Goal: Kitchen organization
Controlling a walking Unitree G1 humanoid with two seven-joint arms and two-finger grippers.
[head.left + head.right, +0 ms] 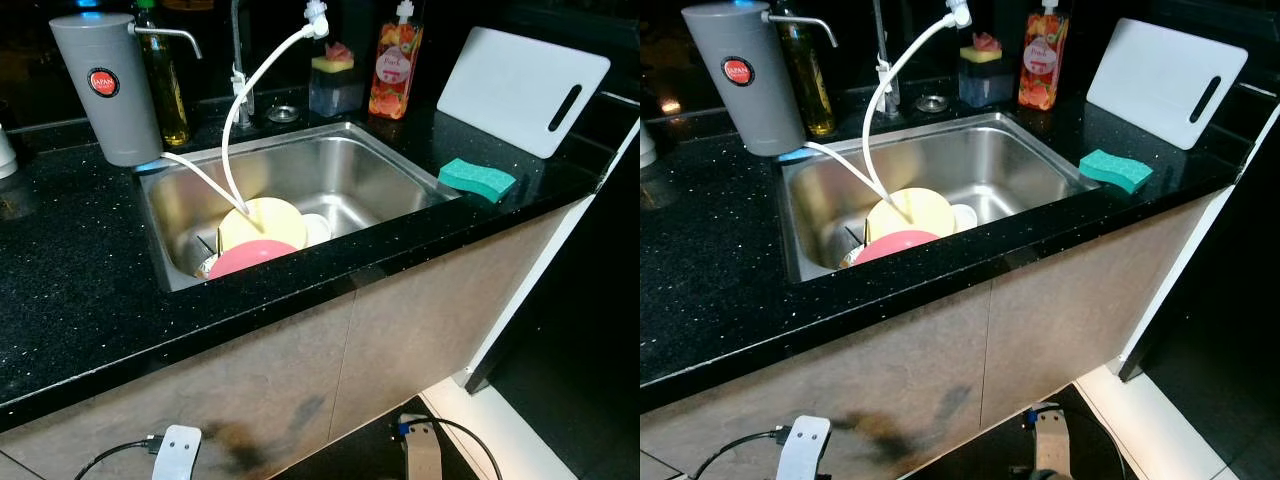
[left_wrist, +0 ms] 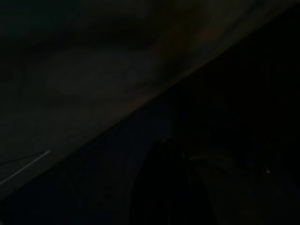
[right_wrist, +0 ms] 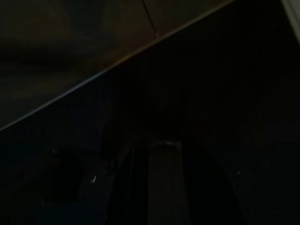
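A steel sink [image 1: 345, 170] is set into a black speckled counter [image 1: 70, 290]. Inside it a yellow plate [image 1: 262, 222] leans upright, with a pink plate [image 1: 250, 258] in front and a white bowl [image 1: 316, 229] beside it. A white hose [image 1: 262, 80] runs from the tap down onto the yellow plate. A green sponge [image 1: 477, 178] lies on the counter right of the sink. Both arms hang low in front of the cabinet, the left arm [image 1: 178, 450] and the right arm [image 1: 422, 452]. My left gripper [image 2: 164, 187] and right gripper [image 3: 159, 183] are dim shapes in the dark wrist views.
A grey water filter [image 1: 105, 88] and an oil bottle [image 1: 168, 85] stand at the back left. Behind the sink are the tap [image 1: 240, 60], a sponge holder [image 1: 334, 85] and a soap bottle [image 1: 395, 60]. A white cutting board [image 1: 520, 88] leans at the back right.
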